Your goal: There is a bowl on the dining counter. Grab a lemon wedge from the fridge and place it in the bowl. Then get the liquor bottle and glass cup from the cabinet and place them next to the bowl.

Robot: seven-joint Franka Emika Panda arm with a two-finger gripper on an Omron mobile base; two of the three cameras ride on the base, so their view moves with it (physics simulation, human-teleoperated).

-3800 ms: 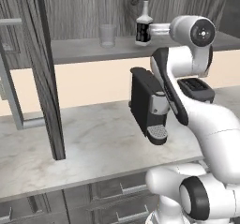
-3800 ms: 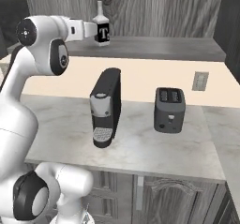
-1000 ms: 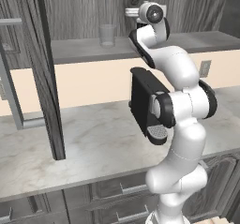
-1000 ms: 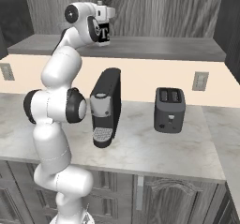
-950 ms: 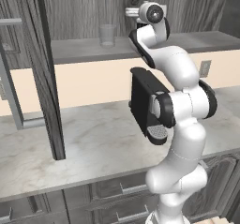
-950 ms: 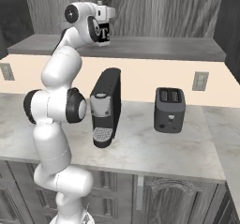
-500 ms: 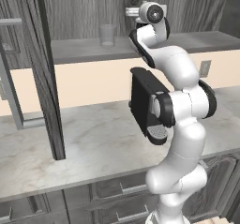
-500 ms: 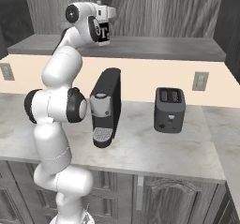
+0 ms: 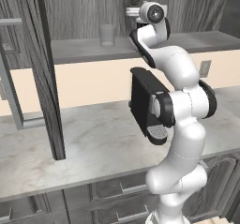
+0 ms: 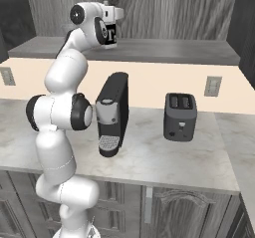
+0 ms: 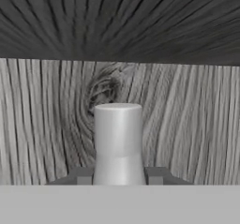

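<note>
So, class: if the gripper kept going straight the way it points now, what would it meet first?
The gripper is closed on the liquor bottle, so beyond that it would likely meet the cabinet back wall; depth is unclear.

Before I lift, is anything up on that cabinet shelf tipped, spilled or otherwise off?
Nothing stands out. The glass cup stands upright on the cabinet shelf, and the gripper is closed squarely around the upright liquor bottle. No spill shows.

one liquor bottle (image 10: 110,33), one glass cup (image 9: 107,34), one coffee machine (image 10: 112,113), one toaster (image 10: 180,116)
</note>
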